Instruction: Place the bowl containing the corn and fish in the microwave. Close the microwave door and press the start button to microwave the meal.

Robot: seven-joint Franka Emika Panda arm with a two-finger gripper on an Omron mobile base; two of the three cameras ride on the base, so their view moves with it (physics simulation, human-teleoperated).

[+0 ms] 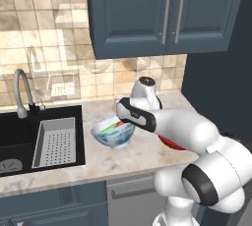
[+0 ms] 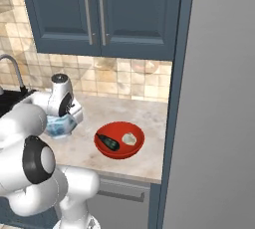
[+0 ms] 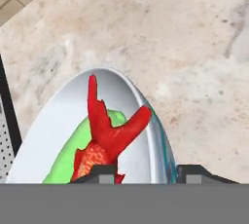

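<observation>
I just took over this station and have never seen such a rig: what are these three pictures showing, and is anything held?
A white robot arm stands at a kitchen counter. Two pictures come from cameras behind it, left and right; the third looks along its hand. The gripper is down at the pale bowl, its jaws straddling the rim, one tip inside, one outside. Whether they have clamped it, I cannot tell. The bowl holds green corn and a red fish. Nearby: a red bowl and a black sink.

Base views flank counter (image 1: 142, 151), hand view close overhead
</observation>
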